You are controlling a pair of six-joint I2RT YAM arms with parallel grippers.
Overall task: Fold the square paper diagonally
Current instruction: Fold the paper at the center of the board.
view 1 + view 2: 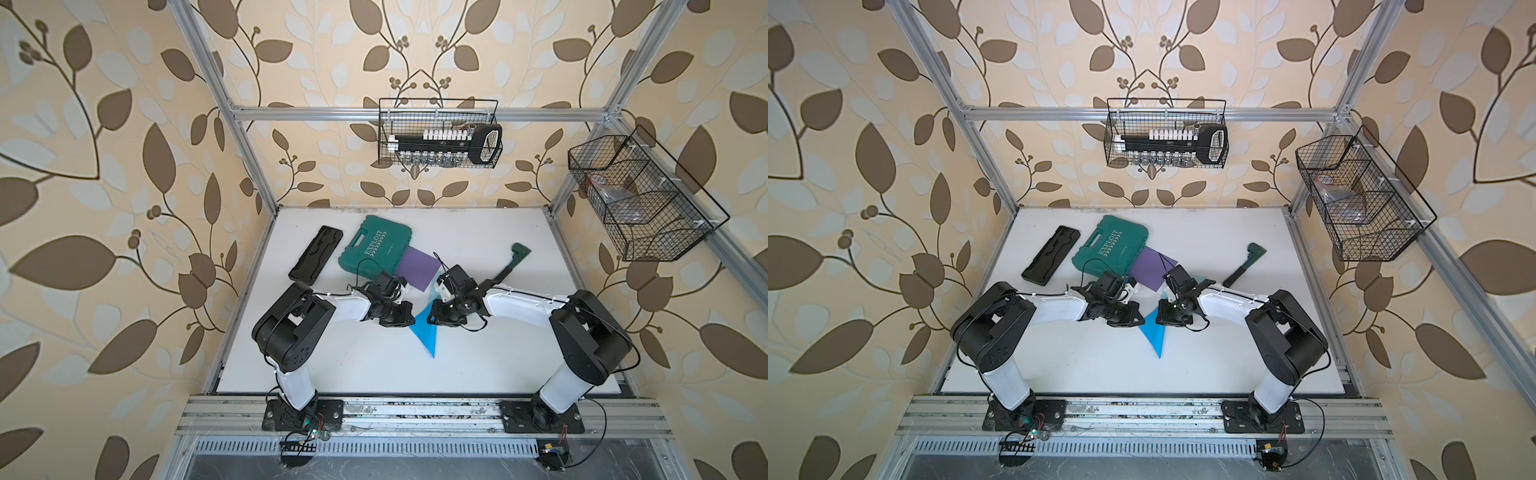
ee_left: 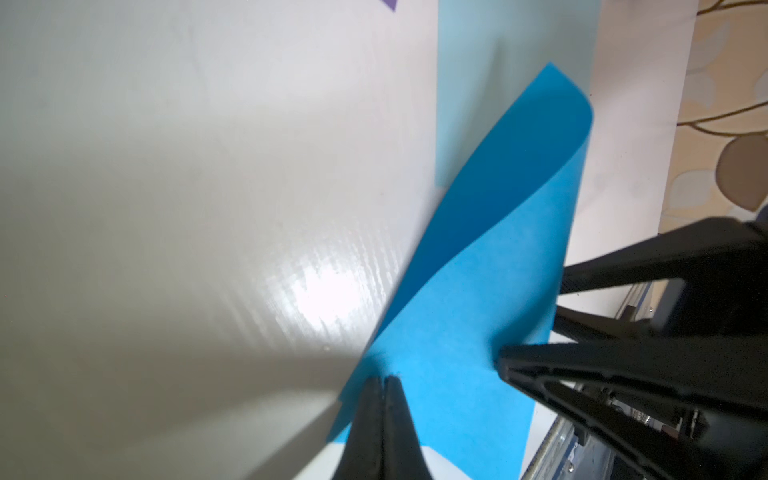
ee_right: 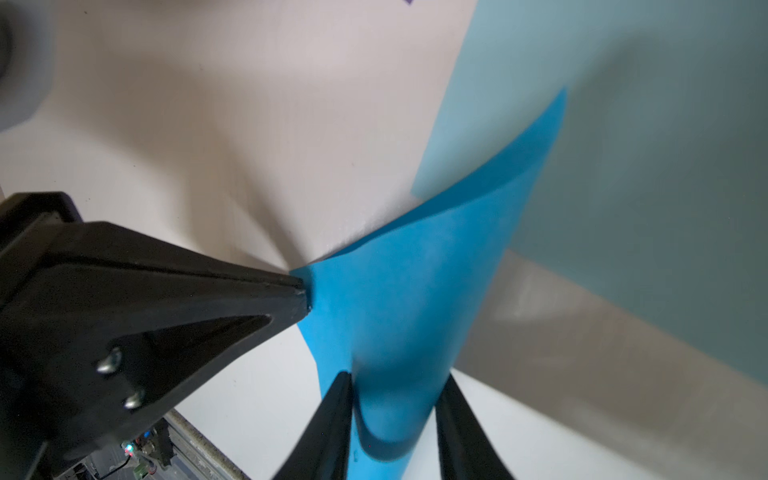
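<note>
Blue paper (image 1: 426, 332) was pictured mid-fold near the middle of the table (image 1: 332, 365), held up off the surface between the two grippers. One corner was pinched by the left gripper (image 2: 384, 380), whose jaws were pressed together on the sheet. The jaws of the right gripper (image 3: 395, 376) were seen apart, set on either side of a bowed part of the paper. The sheet was not yet gripped there.

The fold was judged to be roughly half done. The sheet was shown raised and curled over on itself, but no sharp crease was visible, and matched corners could not be made out. Still to be done, it was judged, were the laying of corner on corner and the pressing flat of the diagonal.

In both top views the visible part was shown as a narrow triangle. Its tip was pointed towards the table's near edge, and its long axis was run from that edge towards the far one. A purple sheet (image 1: 417, 268) was seen farther back.
</note>
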